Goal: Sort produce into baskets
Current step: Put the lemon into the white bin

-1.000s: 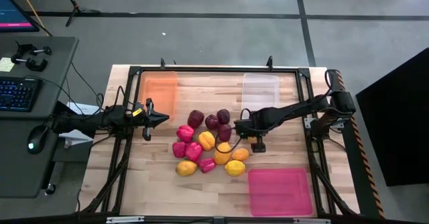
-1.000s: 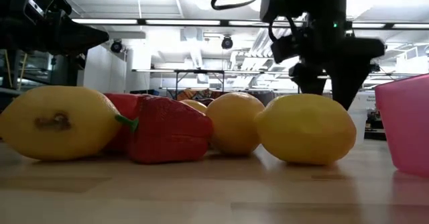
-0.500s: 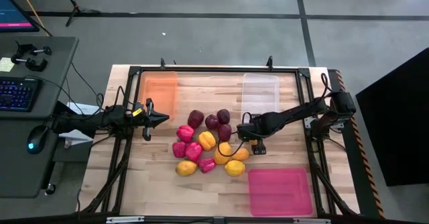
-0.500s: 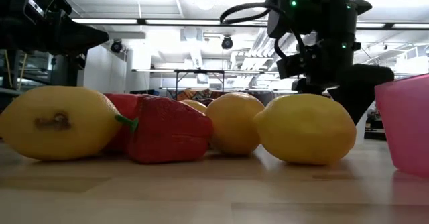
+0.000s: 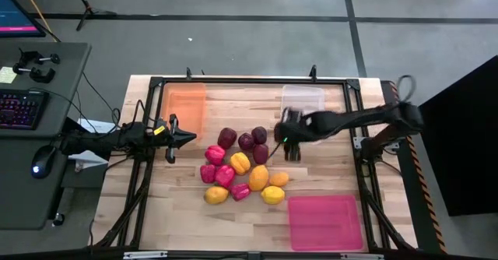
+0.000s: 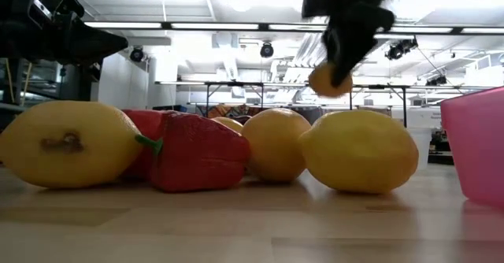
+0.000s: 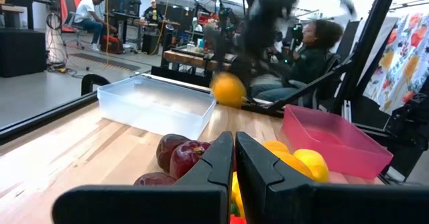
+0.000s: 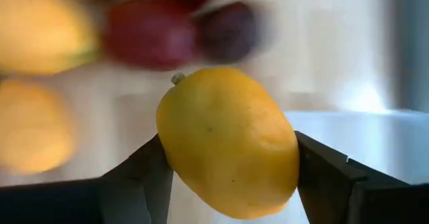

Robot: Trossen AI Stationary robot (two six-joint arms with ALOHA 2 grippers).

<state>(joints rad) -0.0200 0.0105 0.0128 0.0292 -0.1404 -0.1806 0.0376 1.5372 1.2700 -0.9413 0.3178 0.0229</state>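
Observation:
A pile of toy produce (image 5: 241, 166) lies mid-table: dark maroon round ones, red peppers, yellow and orange citrus. My right gripper (image 5: 286, 133) is over the pile's far right side, shut on a yellow-orange citrus (image 8: 228, 140), which also shows in the low view (image 6: 329, 80) and the left wrist view (image 7: 228, 90). My left gripper (image 5: 184, 138) is shut and empty, left of the pile. The orange basket (image 5: 184, 104) stands far left, the clear basket (image 5: 303, 100) far right, and the pink basket (image 5: 324, 221) near right. My right gripper pinches the citrus between its two fingers (image 8: 134, 177), one on each opposite side of its middle (image 8: 174, 150). The fingers come from above. The citrus is lifted clear of the table and the pile, well above the other fruit.
The black frame rail (image 5: 249, 81) runs round the table. Bare wood (image 5: 241, 104) lies between the orange and clear baskets. In the low view a large yellow citrus (image 6: 358, 150) and a red pepper (image 6: 197, 153) stand close to the near edge.
My right gripper was low at the pile's right side. It has taken hold of the yellow-orange citrus, risen with it and moved toward the far edge, nearer the clear basket. The citrus is now lifted clear.

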